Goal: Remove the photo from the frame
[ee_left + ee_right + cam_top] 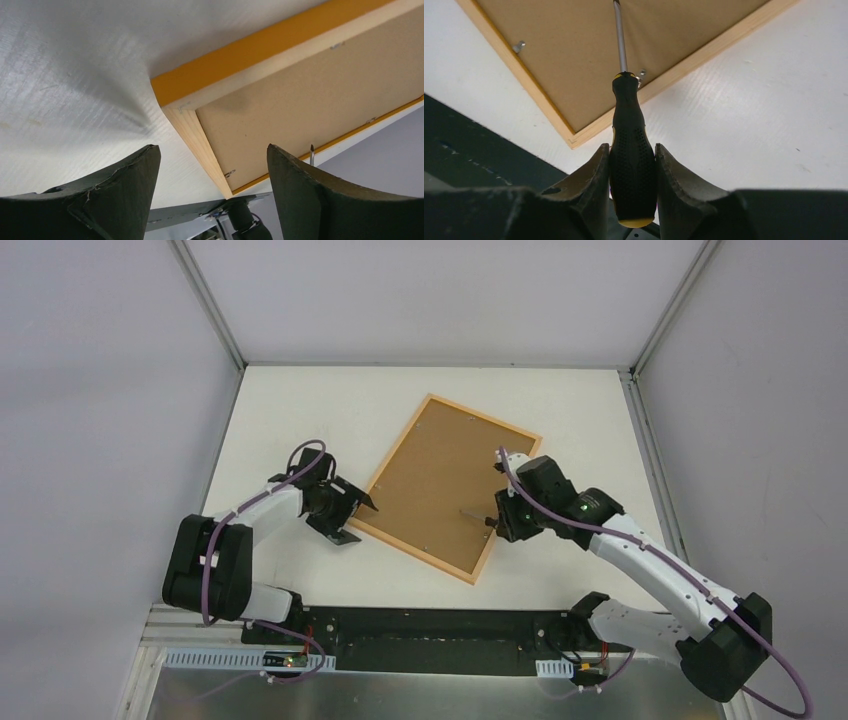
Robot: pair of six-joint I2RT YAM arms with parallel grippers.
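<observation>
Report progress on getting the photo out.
Done: frame lies face down, backing board up. In hand: right gripper holds a screwdriver, its shaft over the board; left gripper hangs open at the frame's corner. Left: board still sits in the frame, photo not visible yet.

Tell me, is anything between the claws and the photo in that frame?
Yes. The frame lies face down, and its brown backing board, pinned by small metal tabs, hides the photo. The right claw holds a screwdriver over the board; the left claw is open by a corner.
</observation>
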